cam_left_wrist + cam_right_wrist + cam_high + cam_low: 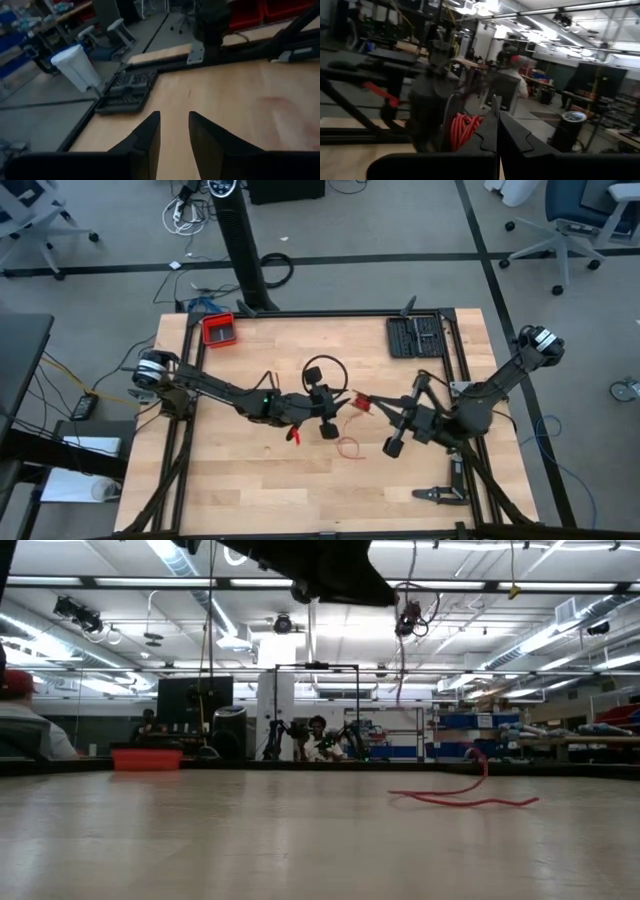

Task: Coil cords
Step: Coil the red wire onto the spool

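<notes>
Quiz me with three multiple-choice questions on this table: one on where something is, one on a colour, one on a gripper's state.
1. In the high view, the red tray sits at the table's:
A. lower-right corner
B. upper-left corner
C. centre

2. The thin cord is:
A. red
B. green
C. white

3. The left gripper is:
A. shut on the tray
B. shut on nothing
C. open

Answers:
1 B: the red tray lies by the upper-left corner.
2 A: the thin cord loops red on the wood.
3 C: the left gripper shows a bare gap between its fingers.
</notes>
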